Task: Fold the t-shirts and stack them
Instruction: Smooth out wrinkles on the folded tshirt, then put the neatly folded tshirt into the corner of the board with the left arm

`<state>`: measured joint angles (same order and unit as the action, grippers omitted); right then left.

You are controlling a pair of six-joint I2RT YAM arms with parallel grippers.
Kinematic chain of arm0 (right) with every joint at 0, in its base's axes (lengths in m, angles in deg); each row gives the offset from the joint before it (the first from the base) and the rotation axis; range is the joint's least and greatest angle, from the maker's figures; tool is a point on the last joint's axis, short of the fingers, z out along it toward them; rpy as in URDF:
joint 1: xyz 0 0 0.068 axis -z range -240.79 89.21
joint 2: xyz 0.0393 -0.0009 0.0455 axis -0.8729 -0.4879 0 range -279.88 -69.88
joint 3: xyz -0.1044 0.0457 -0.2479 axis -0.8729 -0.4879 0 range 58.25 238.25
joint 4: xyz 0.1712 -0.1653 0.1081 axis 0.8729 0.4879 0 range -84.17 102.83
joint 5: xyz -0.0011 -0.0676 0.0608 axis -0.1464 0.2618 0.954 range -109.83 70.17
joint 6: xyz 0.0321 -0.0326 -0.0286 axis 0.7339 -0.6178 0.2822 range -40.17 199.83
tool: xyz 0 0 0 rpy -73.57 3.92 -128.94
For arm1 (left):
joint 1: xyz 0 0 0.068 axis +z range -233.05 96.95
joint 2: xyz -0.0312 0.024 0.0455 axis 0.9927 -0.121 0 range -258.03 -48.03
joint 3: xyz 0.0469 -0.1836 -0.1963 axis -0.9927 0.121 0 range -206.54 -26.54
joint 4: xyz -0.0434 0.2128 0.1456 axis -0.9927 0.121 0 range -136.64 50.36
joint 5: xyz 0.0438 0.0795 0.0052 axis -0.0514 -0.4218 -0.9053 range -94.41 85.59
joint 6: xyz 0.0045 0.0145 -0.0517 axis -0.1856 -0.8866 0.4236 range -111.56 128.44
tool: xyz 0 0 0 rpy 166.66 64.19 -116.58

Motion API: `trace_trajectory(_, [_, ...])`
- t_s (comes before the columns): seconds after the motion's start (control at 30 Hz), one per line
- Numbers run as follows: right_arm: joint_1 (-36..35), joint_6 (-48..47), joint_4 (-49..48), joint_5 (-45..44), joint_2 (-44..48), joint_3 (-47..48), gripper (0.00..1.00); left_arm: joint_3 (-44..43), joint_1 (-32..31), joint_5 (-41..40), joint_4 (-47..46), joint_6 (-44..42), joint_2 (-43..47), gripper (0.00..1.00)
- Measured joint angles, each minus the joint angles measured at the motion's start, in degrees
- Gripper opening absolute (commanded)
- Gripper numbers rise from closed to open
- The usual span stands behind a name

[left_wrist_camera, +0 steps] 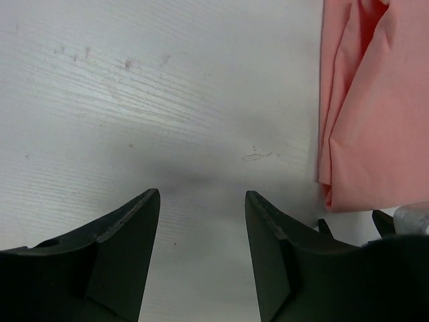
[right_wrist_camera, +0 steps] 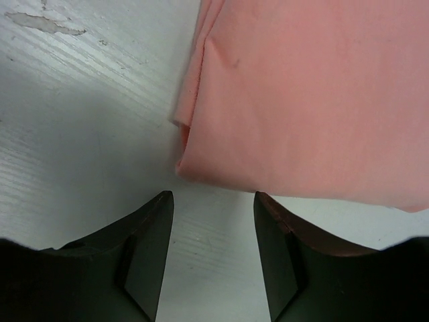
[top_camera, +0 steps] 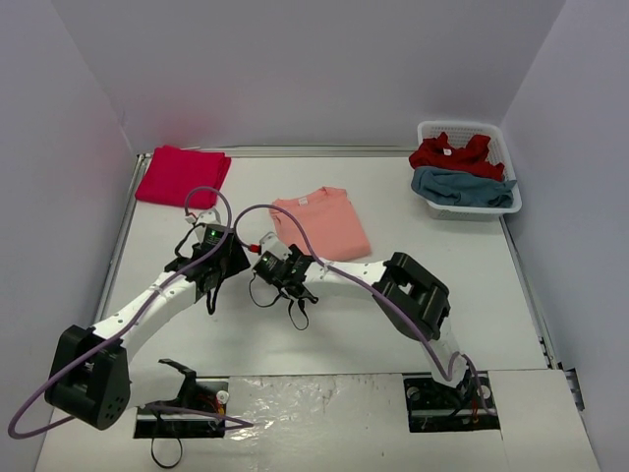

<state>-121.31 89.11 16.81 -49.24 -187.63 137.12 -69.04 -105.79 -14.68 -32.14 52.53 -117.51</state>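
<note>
Right pincer (right_wrist_camera: 213, 194), released, empty: salmon t-shirt (right_wrist_camera: 301, 94) corner just ahead, nearer arm. Left pincer (left_wrist_camera: 201, 192), released, empty: shirt off rightward across tabletop (left_wrist_camera: 134, 100).

Robot lab test cell, not a home: my left arm (top_camera: 147, 313) and right arm (top_camera: 418, 295) are bolted to the near edge of a white wood-grain table (top_camera: 324, 334), boxed in by plain pale walls (top_camera: 295, 69) on three sides. Purple cables (top_camera: 208, 189) loop loose over the arms. Only props: a white basket (top_camera: 470, 210) and a few t-shirts (top_camera: 319, 224).
</note>
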Motion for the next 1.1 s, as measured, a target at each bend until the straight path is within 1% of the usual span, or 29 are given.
trace_trajectory(0.4, [-0.59, -0.81, -1.22, -1.92, -0.33, 0.09, 0.48, 0.68, 0.33, 0.70, -1.73, 0.09, -0.13, 0.52])
trace_trajectory(0.83, [-2.08, -2.16, -2.54, -9.62, -4.07, 2.80, 0.49, 1.90, 0.85, 0.79, -1.84, 0.09, -1.38, 0.52])
trace_trajectory(0.93, [-2.23, -2.32, -3.30, -10.78, -4.59, 2.89, 0.44, 1.90, 1.05, 0.68, -1.51, 0.07, -1.40, 0.52])
trace_trajectory(1.1, [-2.25, -2.78, -4.37, -10.91, -5.38, 2.95, 0.24, 1.90, 1.40, 0.35, -1.29, 0.09, -2.08, 0.52])
